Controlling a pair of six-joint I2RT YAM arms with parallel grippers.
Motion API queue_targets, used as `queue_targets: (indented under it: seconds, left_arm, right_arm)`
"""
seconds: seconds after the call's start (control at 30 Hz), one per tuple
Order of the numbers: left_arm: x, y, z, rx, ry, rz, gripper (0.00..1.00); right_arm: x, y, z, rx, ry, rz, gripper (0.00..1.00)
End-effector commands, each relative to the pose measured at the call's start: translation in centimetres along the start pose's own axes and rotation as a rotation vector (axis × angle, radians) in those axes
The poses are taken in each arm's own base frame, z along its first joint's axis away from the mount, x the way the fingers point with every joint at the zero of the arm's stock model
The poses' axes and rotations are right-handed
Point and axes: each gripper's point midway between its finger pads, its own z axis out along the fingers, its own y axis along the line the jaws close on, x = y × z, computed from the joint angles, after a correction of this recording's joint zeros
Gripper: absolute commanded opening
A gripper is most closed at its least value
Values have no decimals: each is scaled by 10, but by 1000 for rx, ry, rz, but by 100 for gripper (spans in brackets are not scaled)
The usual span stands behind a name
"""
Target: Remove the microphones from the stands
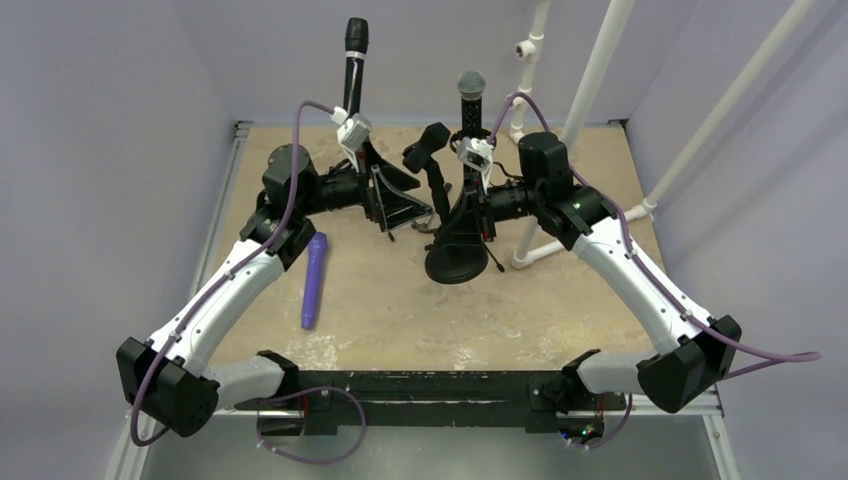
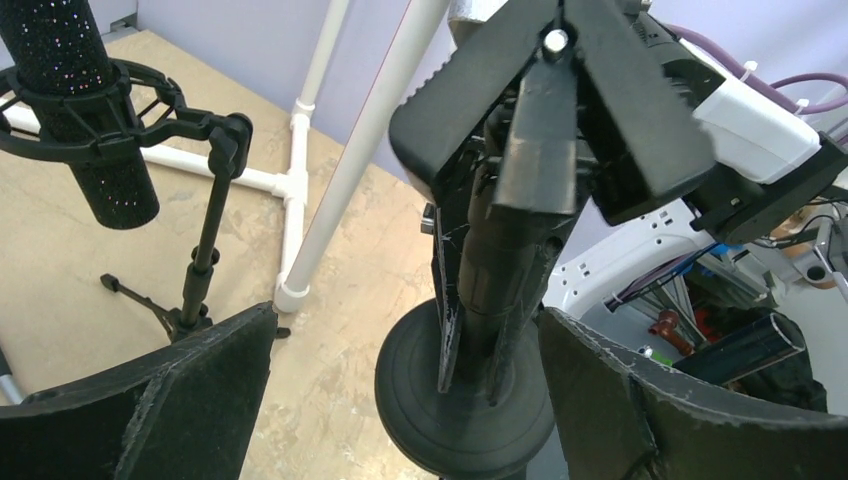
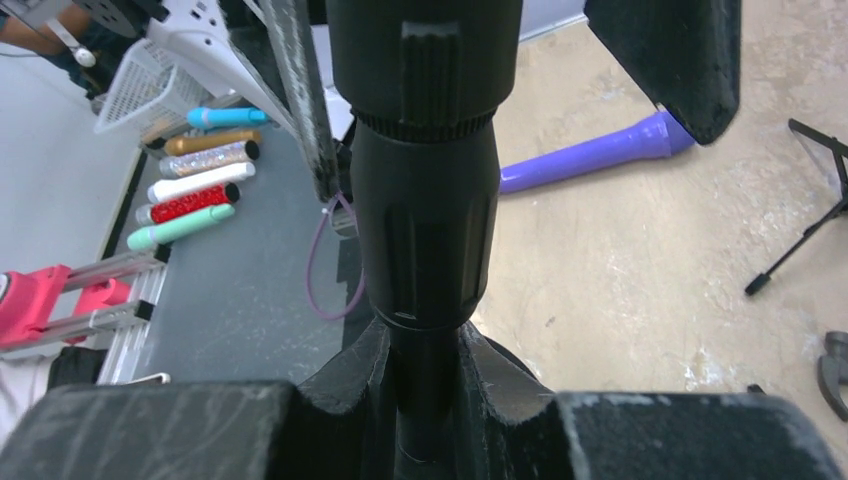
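Note:
The microphone (image 1: 471, 92), with a grey mesh head, stands upright in a shock mount on a small tripod beside the black stand (image 1: 457, 255), which has a round base. My right gripper (image 1: 482, 200) is shut on the stand's pole, and the right wrist view shows the pole (image 3: 428, 300) pinched between its fingers. My left gripper (image 1: 395, 190) hangs wide open just left of the stand and holds nothing. In the left wrist view the stand's base (image 2: 420, 400) lies beyond the open left gripper (image 2: 408, 320), which touches neither base nor pole.
A purple microphone (image 1: 314, 280) lies on the table to the left. The microphone in a shock mount (image 2: 90, 110) stands on a small tripod beside the stand. A tall black microphone (image 1: 355, 50) rises at the back. White pipes (image 1: 590, 90) stand at the back right.

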Motion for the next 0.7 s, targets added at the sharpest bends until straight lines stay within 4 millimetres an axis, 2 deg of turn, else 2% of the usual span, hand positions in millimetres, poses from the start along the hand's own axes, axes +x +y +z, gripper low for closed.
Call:
queue_targets:
  seconds: [0.0,0.2,0.47,0.67]
  left_arm:
    - [-17,-11,7,70,-54,34,100]
    - [-22,-21,18,145,-65,49,87]
    - [-18,-29,31,200,-43,47,71]
    - [-17,-29,34,213,-39,38,50]
  right_arm:
    - [-39,17,-5,-72,-95,-49,0]
    - [-41,17,-2,-94,-106,-31,0]
    - [-38,14,-1,-96,-104,-20,0]
    - [-32,11,1,-92,-95,-6,0]
